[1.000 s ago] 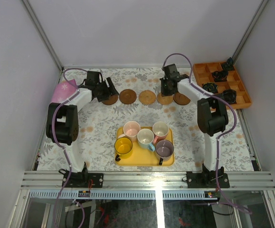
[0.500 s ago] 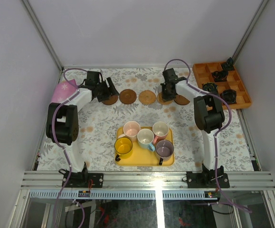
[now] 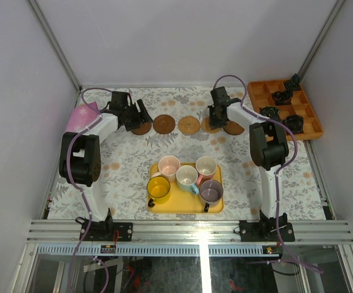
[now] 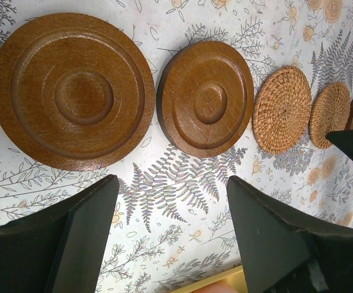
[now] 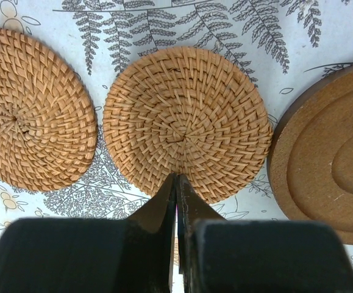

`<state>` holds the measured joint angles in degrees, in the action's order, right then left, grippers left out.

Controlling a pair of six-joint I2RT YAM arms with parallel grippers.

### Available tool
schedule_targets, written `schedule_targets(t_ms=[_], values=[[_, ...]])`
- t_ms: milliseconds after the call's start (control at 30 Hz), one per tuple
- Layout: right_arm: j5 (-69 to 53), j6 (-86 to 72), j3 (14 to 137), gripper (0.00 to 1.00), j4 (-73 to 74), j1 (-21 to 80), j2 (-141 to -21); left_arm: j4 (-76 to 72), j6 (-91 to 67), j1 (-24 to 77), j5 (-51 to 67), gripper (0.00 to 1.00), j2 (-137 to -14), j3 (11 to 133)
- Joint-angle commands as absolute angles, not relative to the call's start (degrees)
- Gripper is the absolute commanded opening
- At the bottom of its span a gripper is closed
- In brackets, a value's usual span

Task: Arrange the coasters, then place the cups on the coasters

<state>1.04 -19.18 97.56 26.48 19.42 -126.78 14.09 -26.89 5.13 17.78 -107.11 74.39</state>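
Five round coasters lie in a row across the far side of the table: three wooden (image 3: pixel 163 124) (image 4: pixel 205 97) and two woven (image 3: pixel 189 124) (image 5: pixel 185 116). My left gripper (image 3: pixel 141 116) (image 4: pixel 171 183) is open just in front of the leftmost wooden coaster (image 4: pixel 72 91), holding nothing. My right gripper (image 3: pixel 217 119) (image 5: pixel 177 177) is shut, its tips at the near edge of the woven coaster that lies between another woven one (image 5: pixel 33 110) and a wooden one (image 5: pixel 328 165). The cups stand together on the yellow tray (image 3: pixel 185 204): yellow (image 3: pixel 158 188), pale pink (image 3: pixel 169 165), light blue (image 3: pixel 186 176), salmon (image 3: pixel 205 166), mauve (image 3: pixel 211 191).
An orange compartment tray (image 3: pixel 284 107) with small black gadgets sits at the back right. A pink object (image 3: pixel 80 117) lies at the far left edge. A flowered cloth covers the table.
My shut right gripper has come down slightly toward the row of coasters. The left arm and the cups have not moved.
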Motion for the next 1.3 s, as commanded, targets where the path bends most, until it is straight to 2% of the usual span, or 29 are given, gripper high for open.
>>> schedule_targets(t_ms=[0,367,900,1267], values=[[1.97,-19.86,99.99,0.00,26.78,18.82,-129.07,13.79,-26.45,4.60,18.34,0.72,-106.73,74.14],[2.18,-19.02,101.59,0.00,26.61,18.85,-127.59,13.80,-26.37,4.64,18.74,0.72,-107.05,74.26],[9.30,-17.62,102.27,0.00,29.04,18.87,-113.67,13.52,-26.10,4.59,18.24,0.72,-107.34,74.88],[17.16,-19.57,93.51,0.00,28.68,16.73,-107.87,13.74,-24.80,4.01,16.01,0.72,-105.44,73.63]])
